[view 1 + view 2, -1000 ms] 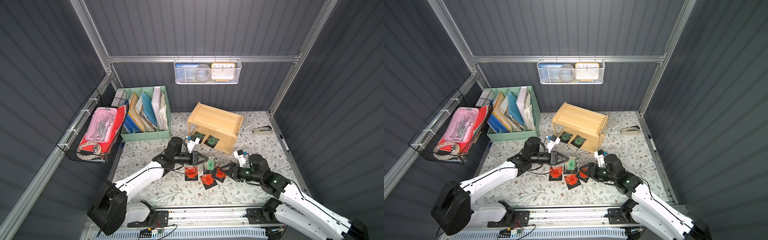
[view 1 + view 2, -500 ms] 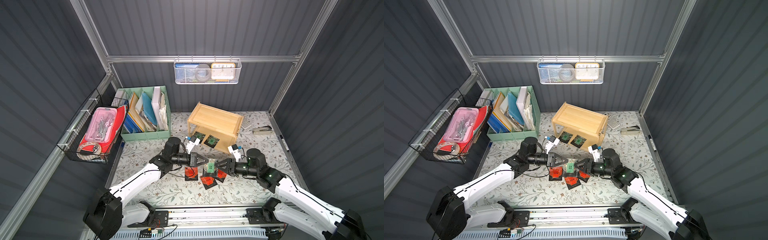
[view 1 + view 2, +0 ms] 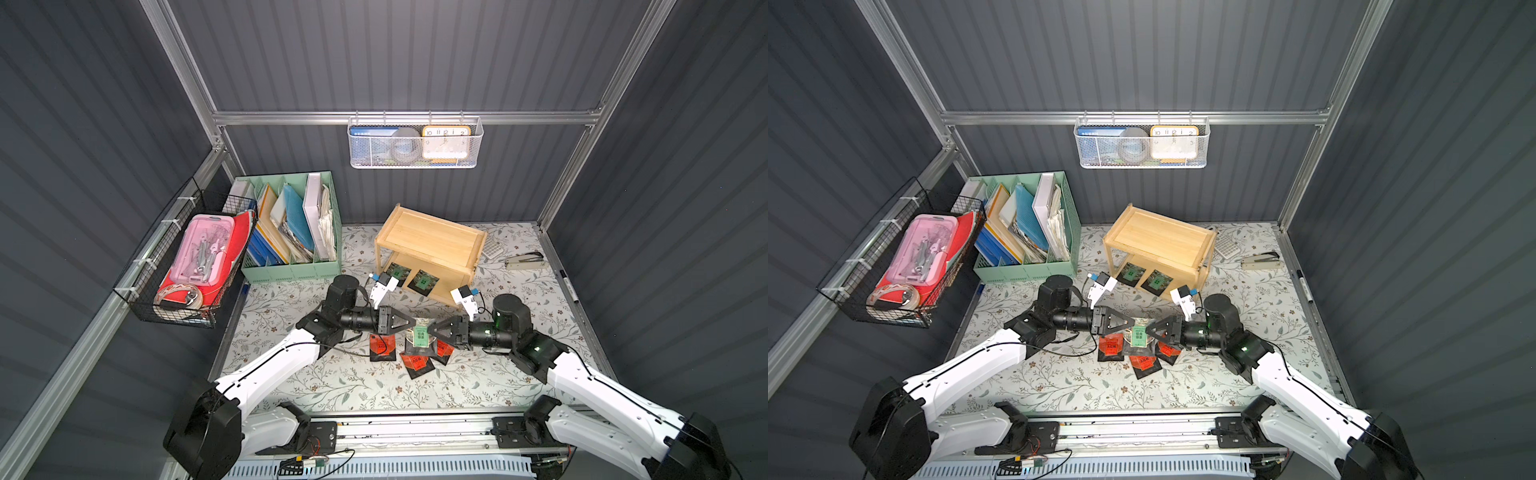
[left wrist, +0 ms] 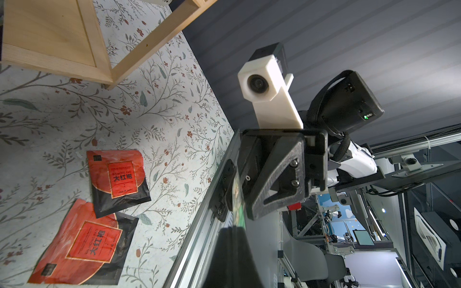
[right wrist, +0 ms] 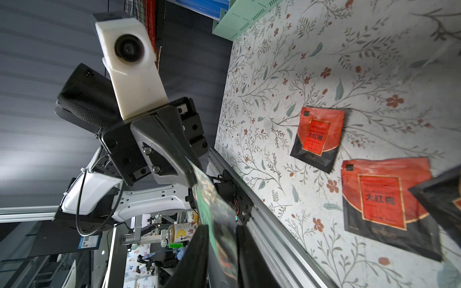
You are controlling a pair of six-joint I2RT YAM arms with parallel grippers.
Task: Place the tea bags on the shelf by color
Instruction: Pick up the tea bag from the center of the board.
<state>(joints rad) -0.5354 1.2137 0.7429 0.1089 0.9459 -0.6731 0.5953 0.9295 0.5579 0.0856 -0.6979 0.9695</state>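
A green tea bag (image 3: 419, 336) (image 3: 1138, 336) hangs above the mat between my two grippers. My left gripper (image 3: 413, 325) (image 4: 234, 228) is shut on one edge of it. From the opposite side my right gripper (image 3: 429, 330) (image 5: 222, 232) is closing its fingers around the same bag (image 5: 212, 207). Three red tea bags (image 3: 381, 345) (image 3: 417, 362) (image 3: 444, 350) lie on the mat just below. Behind stands the wooden shelf (image 3: 432, 239), with two green tea bags (image 3: 397, 272) (image 3: 422, 282) on its lower tier.
A mint file organizer (image 3: 291, 232) stands left of the shelf. A black wire basket (image 3: 187, 266) hangs on the left wall and a white mesh basket (image 3: 415, 143) on the back wall. A calculator (image 3: 492, 249), a stapler (image 3: 524, 262) and a pen (image 3: 567, 286) lie at the right.
My right gripper has moved left to the green tea bag held by my left gripper, and its jaws have narrowed around it. The left arm stayed nearly still.
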